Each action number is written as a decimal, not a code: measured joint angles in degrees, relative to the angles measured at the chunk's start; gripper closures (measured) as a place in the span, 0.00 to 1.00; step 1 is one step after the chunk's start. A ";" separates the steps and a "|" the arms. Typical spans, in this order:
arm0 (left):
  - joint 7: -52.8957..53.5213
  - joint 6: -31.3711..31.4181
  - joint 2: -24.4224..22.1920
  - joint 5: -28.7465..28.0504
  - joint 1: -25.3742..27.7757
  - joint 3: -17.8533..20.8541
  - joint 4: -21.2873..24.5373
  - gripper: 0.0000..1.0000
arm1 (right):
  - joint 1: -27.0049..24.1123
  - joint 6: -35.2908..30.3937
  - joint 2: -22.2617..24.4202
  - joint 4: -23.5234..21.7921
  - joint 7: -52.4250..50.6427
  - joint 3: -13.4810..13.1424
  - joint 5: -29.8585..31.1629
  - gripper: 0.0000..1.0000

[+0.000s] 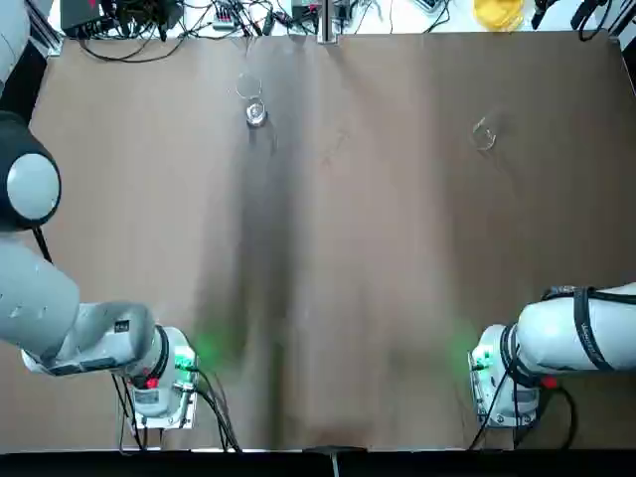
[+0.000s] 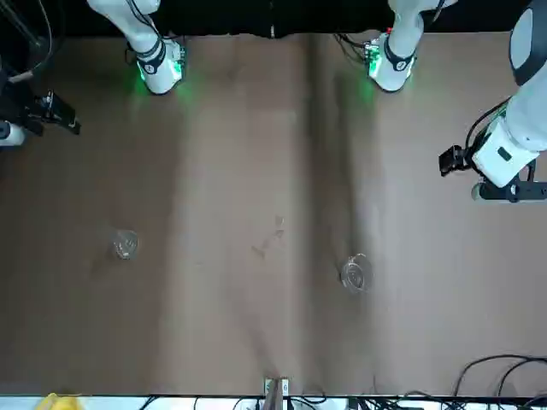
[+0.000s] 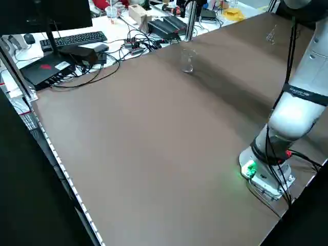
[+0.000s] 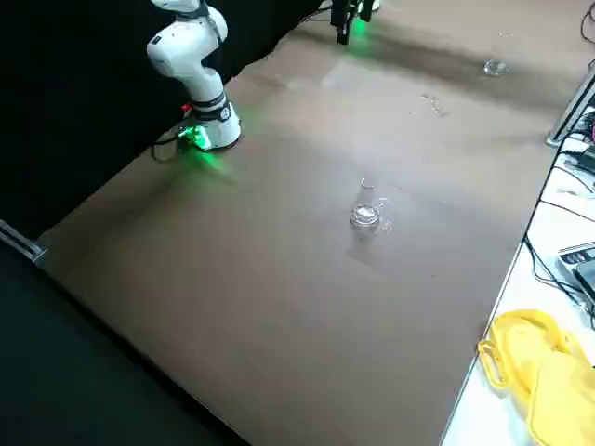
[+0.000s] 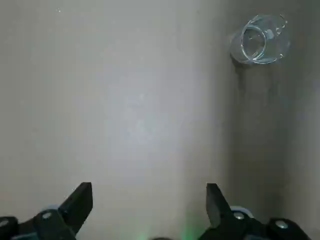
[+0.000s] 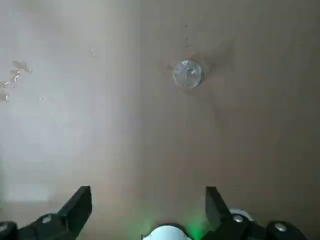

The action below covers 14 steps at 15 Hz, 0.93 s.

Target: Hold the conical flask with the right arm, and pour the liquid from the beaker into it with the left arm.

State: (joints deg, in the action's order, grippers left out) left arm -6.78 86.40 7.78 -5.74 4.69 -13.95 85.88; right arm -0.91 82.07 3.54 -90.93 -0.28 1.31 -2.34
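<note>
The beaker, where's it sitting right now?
In the top view, the beaker stands left of centre near the table's far edge, just below the tangle of cables.

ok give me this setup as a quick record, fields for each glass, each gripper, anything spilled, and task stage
beaker: upright on the table, far side, left half
conical flask: upright, far side, right half
left gripper: fingers open, empty, above the table's left part
right gripper: fingers open, empty, above the table's right part
spill: small wet patches between the glasses
stage: neither glass gripped, no pouring under way
</note>
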 joint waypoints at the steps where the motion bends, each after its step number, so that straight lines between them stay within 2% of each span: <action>1: 0.00 0.00 0.00 0.00 0.07 0.01 0.00 0.00 | 0.00 -0.01 0.00 0.00 0.00 0.00 0.00 0.00; 11: 0.91 0.00 1.63 -0.04 -0.17 -0.22 0.03 0.00 | 0.01 -0.05 0.00 0.00 -0.01 0.06 0.00 0.00; 14: 6.24 0.18 2.59 -0.04 -0.20 -0.38 0.03 0.00 | 0.12 -0.05 0.00 0.00 -0.09 0.42 -0.17 0.00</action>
State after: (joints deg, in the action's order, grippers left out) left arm -0.54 86.58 10.37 -5.78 4.49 -14.33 85.90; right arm -0.79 82.02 3.54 -90.93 -0.38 1.73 -2.51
